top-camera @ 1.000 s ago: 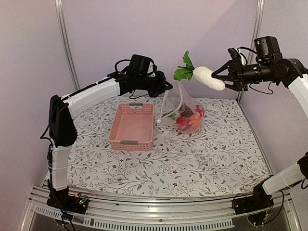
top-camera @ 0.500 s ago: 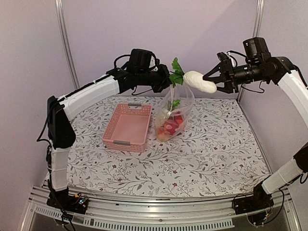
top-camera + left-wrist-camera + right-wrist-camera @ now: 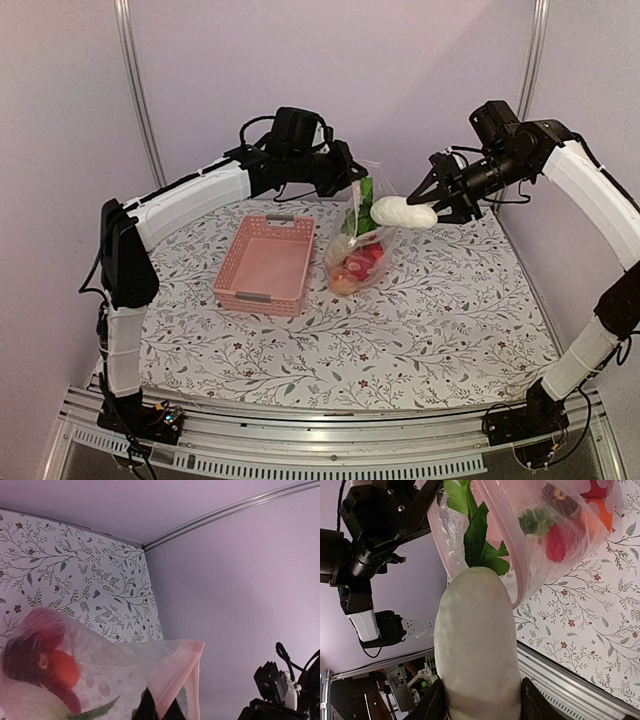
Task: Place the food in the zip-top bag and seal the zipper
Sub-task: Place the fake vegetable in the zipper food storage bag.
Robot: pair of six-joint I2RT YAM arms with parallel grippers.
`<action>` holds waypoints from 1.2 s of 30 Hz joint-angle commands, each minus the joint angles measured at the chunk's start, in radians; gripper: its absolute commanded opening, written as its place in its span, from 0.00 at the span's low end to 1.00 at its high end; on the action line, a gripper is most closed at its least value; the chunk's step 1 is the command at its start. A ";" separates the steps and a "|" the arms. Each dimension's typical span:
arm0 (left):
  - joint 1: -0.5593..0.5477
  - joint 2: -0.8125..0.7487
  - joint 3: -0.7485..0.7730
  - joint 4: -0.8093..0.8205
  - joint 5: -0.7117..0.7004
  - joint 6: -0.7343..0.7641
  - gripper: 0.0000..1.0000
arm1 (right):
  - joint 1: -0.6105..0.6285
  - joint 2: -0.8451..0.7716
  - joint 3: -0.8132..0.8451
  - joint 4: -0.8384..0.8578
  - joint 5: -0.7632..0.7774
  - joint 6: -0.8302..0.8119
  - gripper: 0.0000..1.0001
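While unclear overhead, leaves (image 3: pixel 475 535) inside bag (image 3: pixel 520 575).

Pink slotted basket (image 3: pixel 268 262) on floral-print table (image 3: pixel 430 330), lilac wall (image 3: pixel 420 70) behind

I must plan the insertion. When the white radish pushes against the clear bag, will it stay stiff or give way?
Probably gives way: the bag hangs creased from the left fingers, so it seems thin and floppy. The food at its bottom likely steadies it. The smooth radish may slide along it.
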 commanded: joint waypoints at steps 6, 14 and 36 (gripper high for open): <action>-0.036 -0.004 -0.005 0.080 0.076 0.099 0.01 | 0.006 0.128 0.091 0.012 0.005 0.120 0.16; -0.039 0.007 0.007 0.088 0.107 0.105 0.01 | 0.014 0.204 0.127 0.132 0.047 0.264 0.34; 0.027 -0.045 -0.131 0.213 0.188 0.029 0.02 | 0.111 0.095 0.069 0.088 0.443 -0.165 0.95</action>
